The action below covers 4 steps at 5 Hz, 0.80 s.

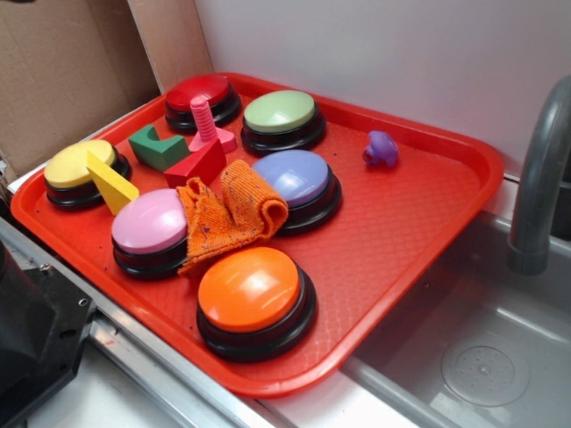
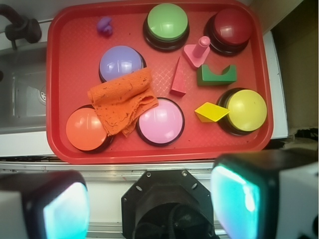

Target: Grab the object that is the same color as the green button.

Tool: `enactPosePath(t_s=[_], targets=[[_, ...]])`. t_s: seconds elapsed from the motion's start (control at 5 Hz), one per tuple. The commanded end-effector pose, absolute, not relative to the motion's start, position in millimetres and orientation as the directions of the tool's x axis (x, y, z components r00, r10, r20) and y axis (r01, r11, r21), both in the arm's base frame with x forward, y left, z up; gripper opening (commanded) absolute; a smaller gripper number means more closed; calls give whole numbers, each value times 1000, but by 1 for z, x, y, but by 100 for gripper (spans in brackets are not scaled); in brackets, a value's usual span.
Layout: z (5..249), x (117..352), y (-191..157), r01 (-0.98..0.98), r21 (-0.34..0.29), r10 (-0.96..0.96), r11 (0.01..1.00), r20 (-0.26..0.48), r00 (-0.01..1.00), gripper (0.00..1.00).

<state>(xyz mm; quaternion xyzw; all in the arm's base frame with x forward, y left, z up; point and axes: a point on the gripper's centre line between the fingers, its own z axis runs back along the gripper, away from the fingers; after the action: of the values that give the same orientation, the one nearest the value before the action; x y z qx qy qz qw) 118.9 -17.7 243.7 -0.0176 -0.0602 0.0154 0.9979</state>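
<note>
1. From the wrist camera I see my gripper (image 2: 149, 209) high above the near edge of the red tray (image 2: 65, 149), its two pads spread wide apart and holding nothing.
2. The green button (image 2: 167, 22) sits at the far edge of the tray, so I am after the small green block (image 2: 215, 75), which matches it in colour.
3. That block lies flat on the tray floor in the far right part, between the red button (image 2: 232, 26) and the yellow button (image 2: 246, 110), just beside the pink bolt (image 2: 198, 52).
4. From the gripper it lies ahead and to the right, so I judge I must move forward, right and down.
5. Its long axis runs left to right in the wrist view, with the notch opening toward the far edge.
6. I would close across the short width; the red wedge (image 2: 179, 78) and yellow block (image 2: 211, 111) nearby leave little margin.
</note>
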Motion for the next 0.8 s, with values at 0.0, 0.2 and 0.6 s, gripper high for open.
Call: enactPosePath(t_s=[0.0, 0.2, 0.6], targets=[[244, 119, -18, -29, -37, 33, 999, 120, 992, 100], [237, 133, -10, -185, -108, 198, 977, 135, 971, 100], [206, 171, 19, -592, -105, 601, 799, 174, 780, 100]])
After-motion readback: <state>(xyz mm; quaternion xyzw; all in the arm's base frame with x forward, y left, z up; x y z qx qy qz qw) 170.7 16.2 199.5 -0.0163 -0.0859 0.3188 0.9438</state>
